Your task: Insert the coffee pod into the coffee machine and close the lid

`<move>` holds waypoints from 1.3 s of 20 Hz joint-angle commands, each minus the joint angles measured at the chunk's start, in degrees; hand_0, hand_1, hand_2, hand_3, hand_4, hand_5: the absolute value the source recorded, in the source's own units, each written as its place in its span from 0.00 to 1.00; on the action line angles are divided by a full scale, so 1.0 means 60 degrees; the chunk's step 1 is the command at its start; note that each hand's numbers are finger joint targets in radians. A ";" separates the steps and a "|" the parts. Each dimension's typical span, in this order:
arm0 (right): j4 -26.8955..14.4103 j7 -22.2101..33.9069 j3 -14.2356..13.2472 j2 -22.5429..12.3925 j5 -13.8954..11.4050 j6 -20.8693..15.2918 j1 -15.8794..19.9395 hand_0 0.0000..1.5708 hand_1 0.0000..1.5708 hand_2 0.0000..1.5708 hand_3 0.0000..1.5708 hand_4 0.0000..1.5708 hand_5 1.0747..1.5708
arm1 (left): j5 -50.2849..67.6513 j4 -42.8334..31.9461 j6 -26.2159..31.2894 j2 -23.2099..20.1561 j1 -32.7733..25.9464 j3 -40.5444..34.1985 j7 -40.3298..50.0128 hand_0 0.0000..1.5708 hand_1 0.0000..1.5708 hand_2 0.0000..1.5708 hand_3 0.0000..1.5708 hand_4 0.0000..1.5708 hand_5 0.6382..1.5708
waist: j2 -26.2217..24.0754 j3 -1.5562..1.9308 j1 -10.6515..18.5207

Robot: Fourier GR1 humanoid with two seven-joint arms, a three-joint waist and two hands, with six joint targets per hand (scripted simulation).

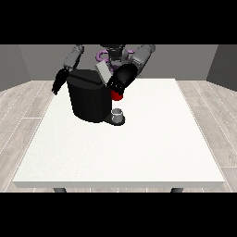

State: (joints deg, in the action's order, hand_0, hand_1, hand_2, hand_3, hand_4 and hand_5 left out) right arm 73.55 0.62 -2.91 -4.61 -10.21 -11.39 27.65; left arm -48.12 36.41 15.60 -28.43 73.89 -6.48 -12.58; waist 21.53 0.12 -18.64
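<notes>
The black coffee machine (88, 99) stands on the white table (139, 148), left of centre. Its grey lid (103, 71) is tilted up at the top. The hand at the view's right (122, 78) is against the machine's upper right corner, just beside the lid and above a red thing at the machine (117, 96). The hand at the view's left (59, 82) hangs beside the machine's left edge with its fingers straight, holding nothing. A small grey thing (118, 114) sits on the machine's dark base (114, 121); I cannot tell whether it is the pod.
The machine stands near the table's far edge, close to the robot's body (113, 54). Bare white table surface stretches to the right of the machine and towards the front edge (120, 184).
</notes>
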 commanded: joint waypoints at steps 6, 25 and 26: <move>0.0125 0.0212 -0.0013 -0.0235 0.0006 0.0230 0.0357 0.00 0.00 0.00 0.00 0.12 1.00 | -0.0507 -0.0013 -0.0500 -0.0264 0.0199 0.0220 -0.0315 0.69 0.69 0.68 0.51 0.00 1.00 | 0.0236 -0.0016 -0.0178; -0.0199 0.0449 0.0054 0.0274 -0.0189 -0.0326 0.0024 0.00 0.00 0.00 0.00 0.00 1.00 | -0.0866 -0.0108 -0.0657 0.0188 -0.0330 0.0416 -0.0378 0.00 0.00 0.21 0.14 0.00 1.00 | -0.0542 -0.0017 0.0548; 0.0044 0.0201 0.0226 0.0215 -0.0222 -0.0131 -0.0387 0.00 0.00 0.00 0.00 0.00 1.00 | -0.0893 -0.0242 -0.0791 -0.0339 -0.0338 0.0238 -0.0619 0.00 0.00 0.19 0.13 0.00 1.00 | -0.0415 -0.0018 0.0265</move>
State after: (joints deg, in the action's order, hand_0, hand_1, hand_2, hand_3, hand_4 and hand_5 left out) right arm 73.27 2.03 -2.92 -4.48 -10.95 -11.97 27.79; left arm -53.17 36.29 11.18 -29.44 73.35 -4.52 -16.00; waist 20.62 0.23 -17.30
